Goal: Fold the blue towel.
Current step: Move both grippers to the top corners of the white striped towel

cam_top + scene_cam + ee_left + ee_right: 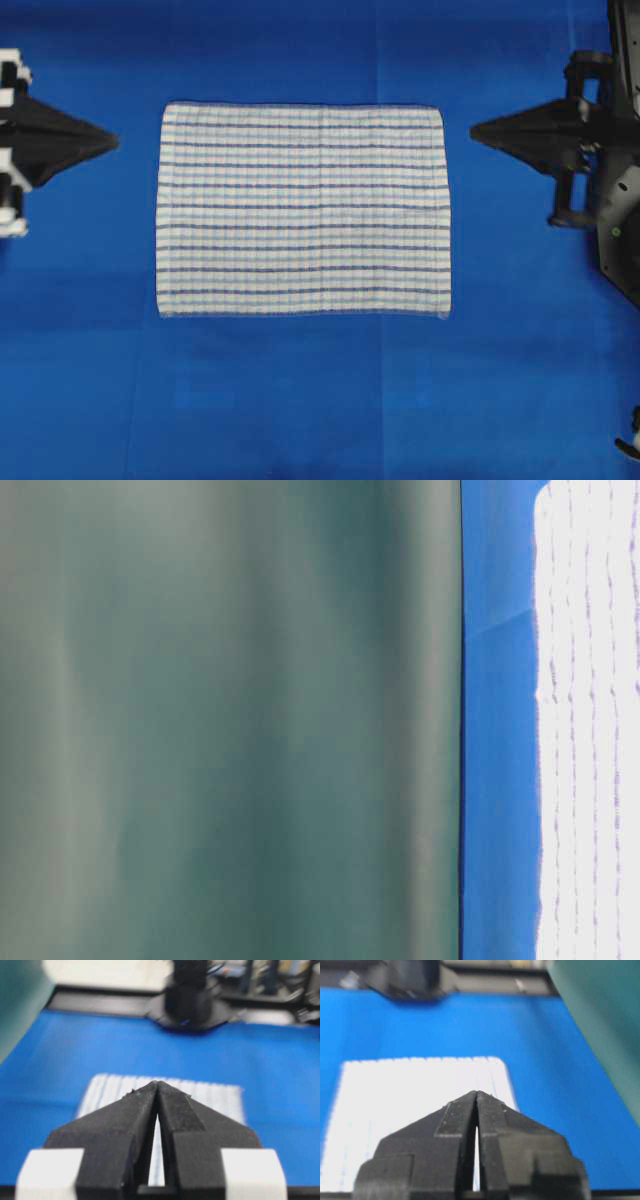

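we are at the very start — the towel [303,210] lies flat and fully spread on the blue cover [300,400], no fold in it yet. our left gripper [108,141] sits off the towel's left edge, tips pointing at it but well short of touching; our right gripper [478,129] mirrors it off the right edge, also apart from the cloth. in both wrist views the fingers are pressed together tip to tip, holding nothing, and the towel lies ahead of and below the tips.

so the step in hand is the approach, as we judge it. the next move calls for us to part the fingers, drop to the cloth and pinch an edge or corner on each side — catching only the towel, not the cover under it. the cloth is floppy, so we would lift both sides evenly and carry them over together to keep the edges lined up.
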`<action>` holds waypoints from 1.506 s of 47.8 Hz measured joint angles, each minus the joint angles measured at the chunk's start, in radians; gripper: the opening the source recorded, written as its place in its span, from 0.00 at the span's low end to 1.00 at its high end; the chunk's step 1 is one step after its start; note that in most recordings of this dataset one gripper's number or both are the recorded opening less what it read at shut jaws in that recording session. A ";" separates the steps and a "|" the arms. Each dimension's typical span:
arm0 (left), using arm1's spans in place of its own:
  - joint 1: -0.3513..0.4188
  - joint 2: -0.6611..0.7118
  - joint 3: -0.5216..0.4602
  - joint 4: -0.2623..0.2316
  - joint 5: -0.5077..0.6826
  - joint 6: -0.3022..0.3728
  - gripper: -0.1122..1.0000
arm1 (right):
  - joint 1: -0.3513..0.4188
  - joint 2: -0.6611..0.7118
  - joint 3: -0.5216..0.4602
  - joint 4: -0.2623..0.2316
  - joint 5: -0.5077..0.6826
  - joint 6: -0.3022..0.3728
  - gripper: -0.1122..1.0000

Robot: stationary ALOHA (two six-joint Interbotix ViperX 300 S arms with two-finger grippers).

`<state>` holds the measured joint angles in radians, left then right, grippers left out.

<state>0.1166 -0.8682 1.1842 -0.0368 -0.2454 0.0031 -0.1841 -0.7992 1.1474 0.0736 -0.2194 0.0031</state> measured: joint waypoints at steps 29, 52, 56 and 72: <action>0.284 0.431 0.041 0.002 -0.092 -0.005 0.63 | -0.233 0.414 0.000 0.081 -0.126 0.000 0.72; 0.383 0.773 -0.017 0.000 -0.222 0.003 0.63 | -0.293 0.730 -0.002 0.152 -0.295 0.000 0.72; 0.387 0.818 -0.029 0.000 -0.233 0.003 0.63 | -0.295 0.770 -0.006 0.163 -0.310 0.000 0.72; 0.387 0.922 -0.057 0.002 -0.236 -0.005 0.51 | -0.285 0.844 -0.023 0.175 -0.327 0.000 0.61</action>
<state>0.5031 0.0537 1.1275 -0.0353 -0.4817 -0.0015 -0.4694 0.0445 1.1244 0.2485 -0.5461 0.0031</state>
